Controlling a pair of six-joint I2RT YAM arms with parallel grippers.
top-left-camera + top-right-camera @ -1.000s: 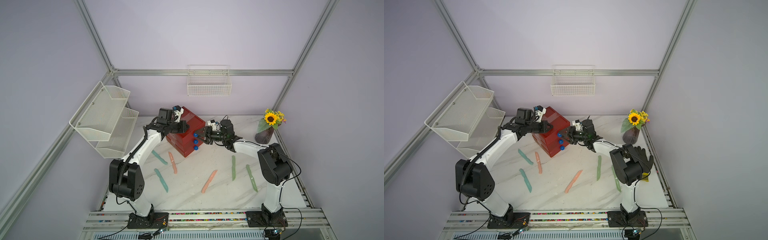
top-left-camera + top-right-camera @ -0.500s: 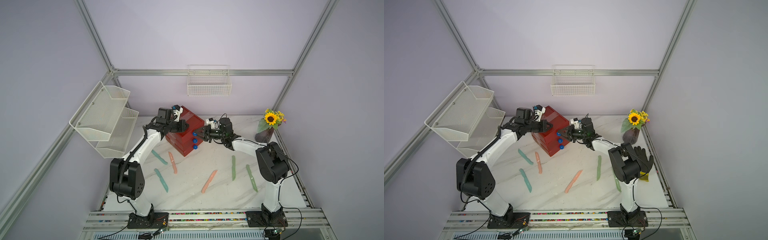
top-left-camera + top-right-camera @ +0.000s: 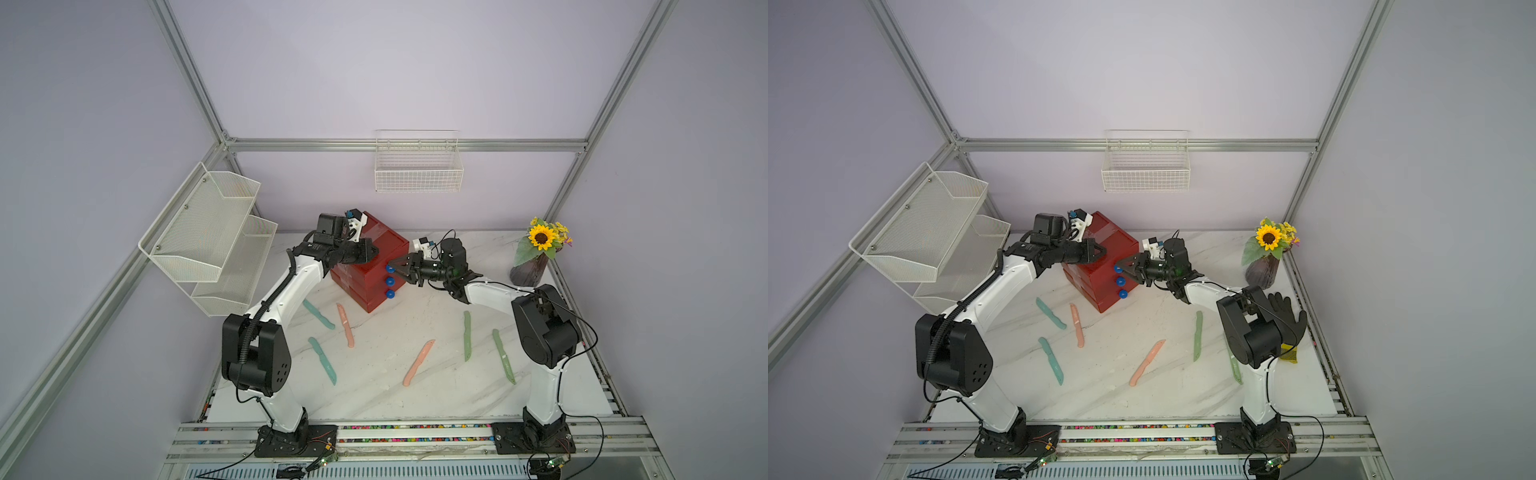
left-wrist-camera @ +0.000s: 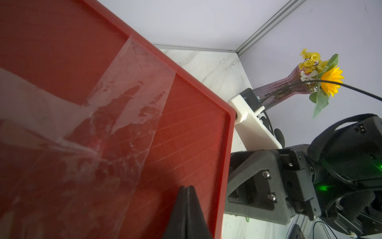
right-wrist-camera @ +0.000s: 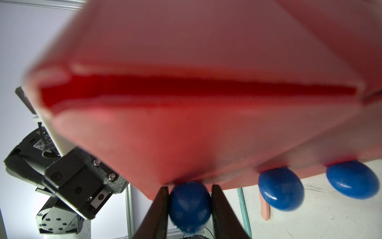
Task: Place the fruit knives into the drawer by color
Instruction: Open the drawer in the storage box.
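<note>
The red drawer cabinet (image 3: 365, 249) (image 3: 1096, 270) stands at the back of the marble table, its three drawers looking shut. My right gripper (image 3: 394, 270) (image 5: 189, 187) is shut on the top blue knob (image 5: 190, 207) (image 3: 1119, 269). My left gripper (image 3: 374, 251) (image 4: 187, 187) is shut with nothing in it, its tips resting on the cabinet's top (image 4: 186, 134). The fruit knives lie loose on the table: two teal (image 3: 318, 314) (image 3: 322, 360), two pink (image 3: 345, 331) (image 3: 418, 362), two pale green (image 3: 467, 336) (image 3: 503, 361).
A sunflower vase (image 3: 536, 257) stands at the back right corner. A white wire basket (image 3: 418, 166) hangs on the back wall, and a two-tier mesh shelf (image 3: 208, 232) juts out at the left. A black glove (image 3: 1285, 320) lies behind the right arm.
My right gripper has stayed at the cabinet front and closed its jaws on the top knob. The left arm has stayed on the cabinet's top.
</note>
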